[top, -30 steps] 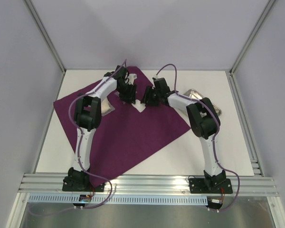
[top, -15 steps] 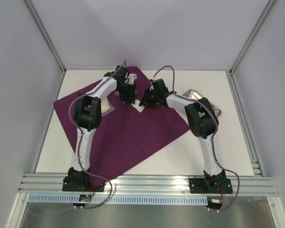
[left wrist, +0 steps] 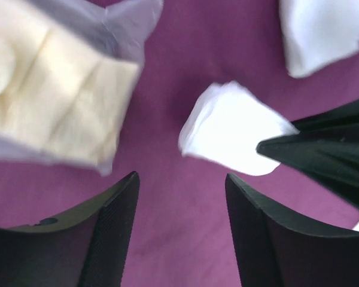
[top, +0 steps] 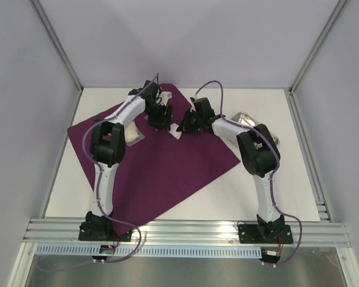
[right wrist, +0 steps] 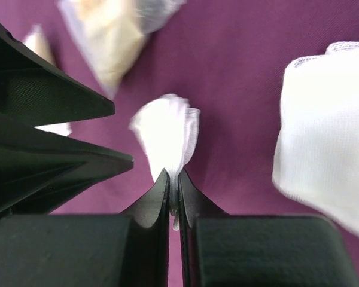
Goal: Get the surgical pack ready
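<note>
The dark-purple cloth (top: 167,173) lies spread over the table. My right gripper (right wrist: 173,176) is shut on the edge of a white gauze pad (right wrist: 167,134), which stands up from the cloth. My left gripper (left wrist: 180,179) faces it from close by, open, with only cloth between its fingers. In the left wrist view the same gauze pad (left wrist: 227,137) sits just ahead, with the right gripper's dark fingers (left wrist: 323,158) on it. A second gauze pad (right wrist: 323,155) lies beside it. A tan packet (left wrist: 54,101) in clear wrap lies on the cloth to the left.
The steel tray (top: 242,115) stands at the back right off the cloth, partly behind the right arm. Both grippers (top: 160,119) (top: 180,127) meet near the cloth's far corner. White table borders the cloth, with frame rails along the sides.
My right gripper has shut on the gauze pad. My left gripper has opened wider and drawn slightly back from the pad.
</note>
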Tool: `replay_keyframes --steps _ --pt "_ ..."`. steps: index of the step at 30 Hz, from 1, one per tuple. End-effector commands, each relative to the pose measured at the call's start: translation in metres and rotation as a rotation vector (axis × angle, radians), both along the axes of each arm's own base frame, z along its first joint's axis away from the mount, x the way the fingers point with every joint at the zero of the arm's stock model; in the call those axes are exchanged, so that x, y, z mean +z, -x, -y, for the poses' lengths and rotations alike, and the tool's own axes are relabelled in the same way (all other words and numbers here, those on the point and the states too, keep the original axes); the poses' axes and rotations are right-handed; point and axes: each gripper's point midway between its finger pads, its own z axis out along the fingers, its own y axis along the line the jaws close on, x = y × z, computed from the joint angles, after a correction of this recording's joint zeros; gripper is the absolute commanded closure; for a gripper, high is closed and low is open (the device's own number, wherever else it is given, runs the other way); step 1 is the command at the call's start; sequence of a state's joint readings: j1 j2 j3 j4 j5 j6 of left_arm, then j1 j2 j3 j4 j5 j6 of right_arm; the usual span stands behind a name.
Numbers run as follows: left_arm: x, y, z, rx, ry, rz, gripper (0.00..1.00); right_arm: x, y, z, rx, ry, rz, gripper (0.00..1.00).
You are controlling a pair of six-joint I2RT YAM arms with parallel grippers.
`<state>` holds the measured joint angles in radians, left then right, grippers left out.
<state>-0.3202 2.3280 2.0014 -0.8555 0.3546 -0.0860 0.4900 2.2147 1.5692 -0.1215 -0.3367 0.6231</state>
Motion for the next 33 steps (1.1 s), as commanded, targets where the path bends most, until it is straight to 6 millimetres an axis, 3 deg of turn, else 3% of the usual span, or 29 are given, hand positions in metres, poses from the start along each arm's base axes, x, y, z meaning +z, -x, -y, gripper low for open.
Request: replay_keyframes --steps 1,3,7,23,26,33 --pt "0.082 0.002 -0.001 -0.032 0.031 0.164 0.31 0.087 -0.026 0.01 -0.068 -0.109 0.211 0.99" --pt "0.102 0.003 -0.003 -0.032 0.037 0.212 0.29 0.09 -0.031 0.022 -0.125 -0.117 0.219 1.0" --pt "0.113 0.007 -0.002 -0.04 0.048 0.219 0.28 0.08 -0.046 0.043 -0.222 -0.127 0.196 0.99" --pt "0.099 0.013 0.0 -0.045 0.057 0.164 0.28 0.038 -0.056 0.067 -0.429 -0.145 0.149 0.99" --pt "0.098 0.013 0.001 -0.045 0.059 0.161 0.28 0.021 -0.052 0.073 -0.468 -0.143 0.113 0.99" --pt "0.099 0.015 0.0 -0.048 0.059 0.158 0.28 0.006 -0.045 0.078 -0.518 -0.159 0.074 0.99"
